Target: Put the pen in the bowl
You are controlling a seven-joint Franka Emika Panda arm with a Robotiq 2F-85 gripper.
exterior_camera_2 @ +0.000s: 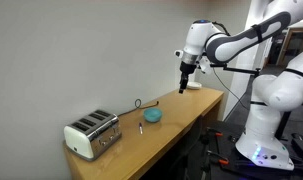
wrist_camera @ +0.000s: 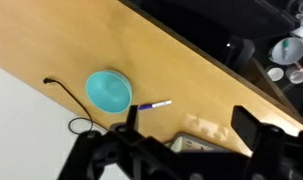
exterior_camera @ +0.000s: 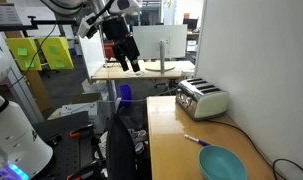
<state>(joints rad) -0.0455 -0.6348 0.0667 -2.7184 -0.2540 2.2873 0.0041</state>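
The pen point(wrist_camera: 155, 105), pale with a blue end, lies flat on the wooden table just beside the teal bowl point(wrist_camera: 109, 90). In both exterior views the pen point(exterior_camera: 190, 138) point(exterior_camera_2: 141, 127) lies between the bowl point(exterior_camera: 222, 163) point(exterior_camera_2: 153, 116) and the silver toaster. My gripper point(exterior_camera: 131, 64) point(exterior_camera_2: 185, 86) hangs high above the table, well clear of both. In the wrist view its two fingers point(wrist_camera: 186, 125) stand wide apart with nothing between them. The gripper is open and empty.
A silver toaster point(exterior_camera: 203, 98) point(exterior_camera_2: 93, 133) stands on the table near the wall, and its top shows in the wrist view point(wrist_camera: 191, 145). A black cable point(wrist_camera: 66, 105) loops on the table beside the bowl. The table edge point(wrist_camera: 206, 60) drops to a cluttered floor.
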